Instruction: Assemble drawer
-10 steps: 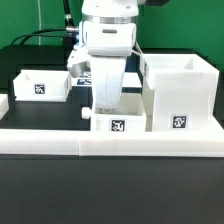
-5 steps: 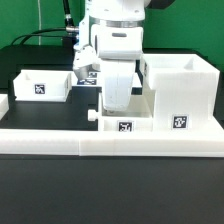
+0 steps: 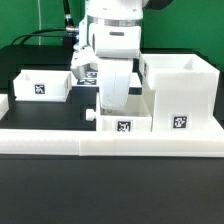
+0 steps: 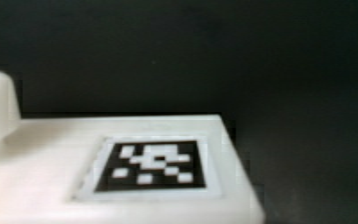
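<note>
Just behind the border rail [image 3: 40,140], the near tray box [image 3: 123,124] has slid slightly toward three o'clock and now sits just beside the casing [image 3: 185,95], its knob [image 3: 90,115] pointing to nine. The gripper [image 3: 113,103] reaches down onto it; its fingers most likely pinch a wall. The tray looks lined up, not inserted. The second tray box [image 3: 40,85] waits at ten o'clock, farther back.

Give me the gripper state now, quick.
Gripper: nearly closed, most likely on a tray wall. Its fingertips are low at the middle tray.
</note>
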